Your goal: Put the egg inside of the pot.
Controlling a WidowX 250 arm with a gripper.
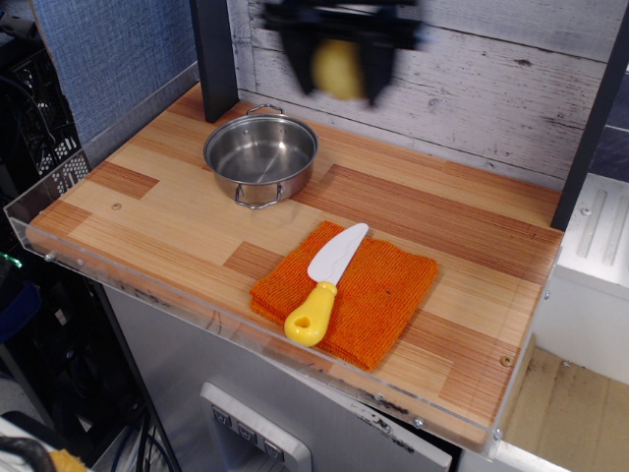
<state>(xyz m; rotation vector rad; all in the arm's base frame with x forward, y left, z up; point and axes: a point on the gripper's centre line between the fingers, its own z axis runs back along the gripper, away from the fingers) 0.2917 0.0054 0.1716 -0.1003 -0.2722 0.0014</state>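
Note:
My gripper (339, 71) is high above the table at the back, blurred by motion, and is shut on the pale yellow egg (339, 69) held between its black fingers. The shiny steel pot (260, 157) with two wire loop handles stands empty on the wooden table at the back left. The egg hangs up and to the right of the pot, well above its rim.
An orange cloth (359, 287) lies at the front middle with a white knife with a yellow handle (325, 283) on it. A dark post (214, 59) stands just behind the pot. A plank wall (491, 88) closes the back. The table has a clear plastic rim (118, 261) in front.

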